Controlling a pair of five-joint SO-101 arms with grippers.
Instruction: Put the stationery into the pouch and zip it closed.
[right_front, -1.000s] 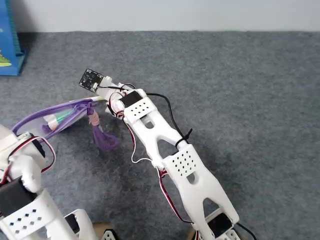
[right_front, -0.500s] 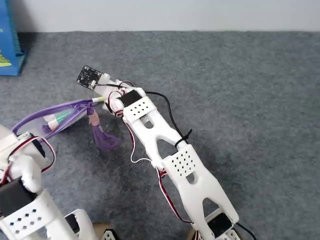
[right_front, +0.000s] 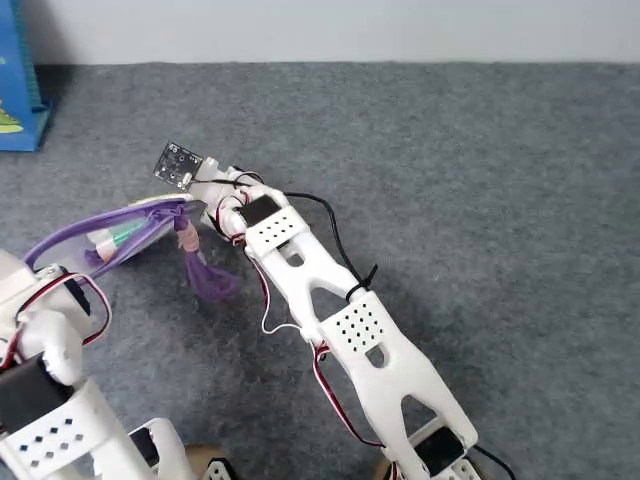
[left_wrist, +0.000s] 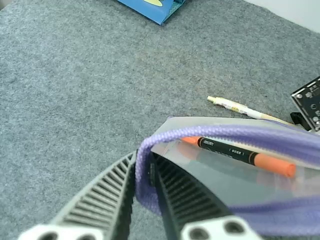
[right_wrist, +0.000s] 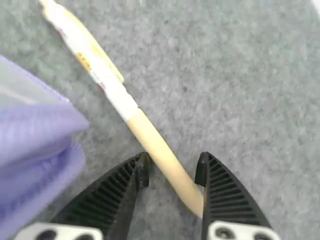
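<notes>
Two arms work over a grey carpeted table (right_front: 500, 200), and between them lies the clear pouch (right_front: 110, 235) with purple zip edging. Seen from the high view, its long axis runs from the left arm (right_front: 50, 400) at the near left corner up toward the wrist of the right arm (right_front: 330, 300). A purple tassel (right_front: 208, 278) trails on the carpet from the pouch's far end.

A cream pen (right_wrist: 110, 95) lies on the carpet outside the pouch, just beside that far end. Its tan end sits between the right gripper's fingers and its white barrel points away from the gripper, past the pouch's corner. An orange and black marker (left_wrist: 235, 151) lies inside the pouch, parallel to the zip edging.

From above, the right wrist and its small black camera board (right_front: 180, 165) cover most of the pen. A green and white item (right_front: 115, 238) inside the pouch is too small for us to name, and we cannot tell how far the zip is drawn. A blue box (right_front: 20, 90) is cut off at the far left edge.

The right arm stretches long and low across the table, and the right gripper (right_wrist: 173, 160) holds its fingers apart astride the pen's end. The left arm is folded near its base, and the left gripper (left_wrist: 144, 167) has its fingers pressed together on the pouch's purple edging.
</notes>
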